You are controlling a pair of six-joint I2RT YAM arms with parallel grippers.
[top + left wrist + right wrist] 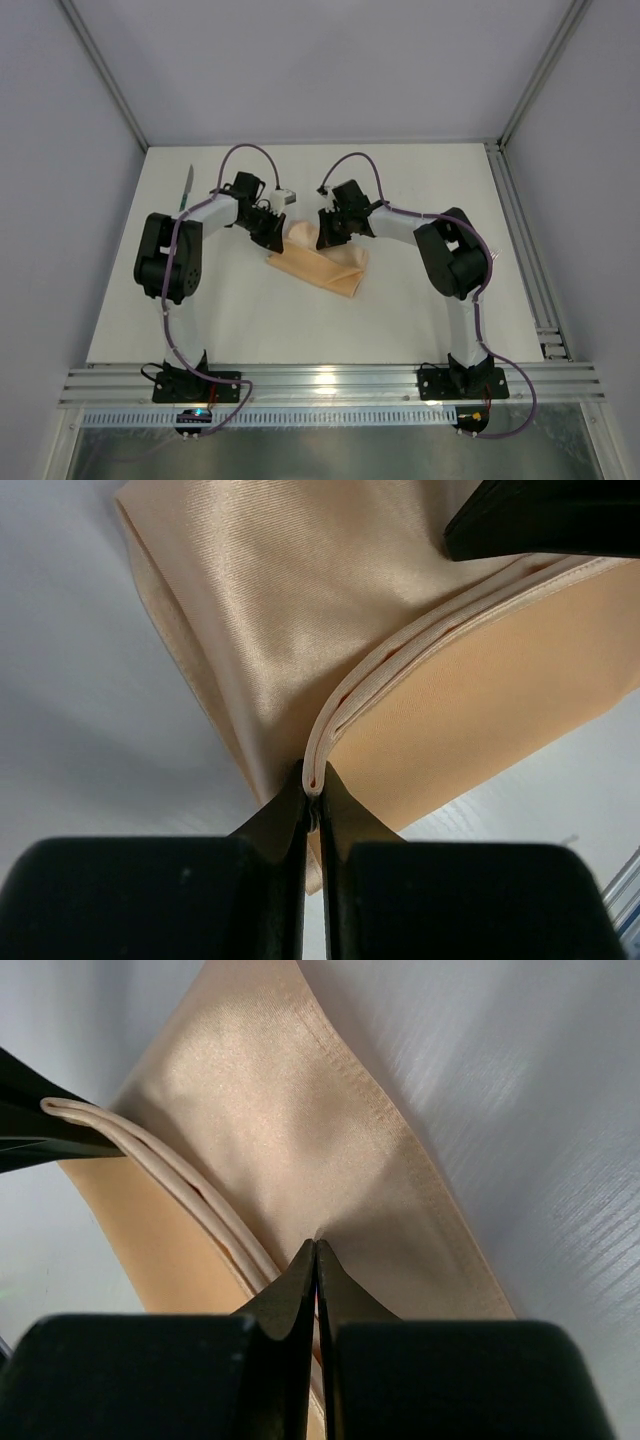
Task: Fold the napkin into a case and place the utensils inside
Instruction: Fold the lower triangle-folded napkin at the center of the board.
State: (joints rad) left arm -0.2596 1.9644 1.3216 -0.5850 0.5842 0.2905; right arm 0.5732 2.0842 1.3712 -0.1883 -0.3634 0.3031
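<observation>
The white bench (420, 320) carries the partly folded napkin (320, 268) at its middle, between both arms, apparently so the next fold can be drawn from two points. The left gripper (313, 785) is pressed together on the stacked hems; the right gripper (316, 1250) likewise pinches the cloth. One teal-handled utensil (185, 190) lies well apart, far left

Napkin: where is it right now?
Top view: the napkin lies partly folded mid-table, between the two arms. The left claw and right claw are each shut on its far side.
</observation>
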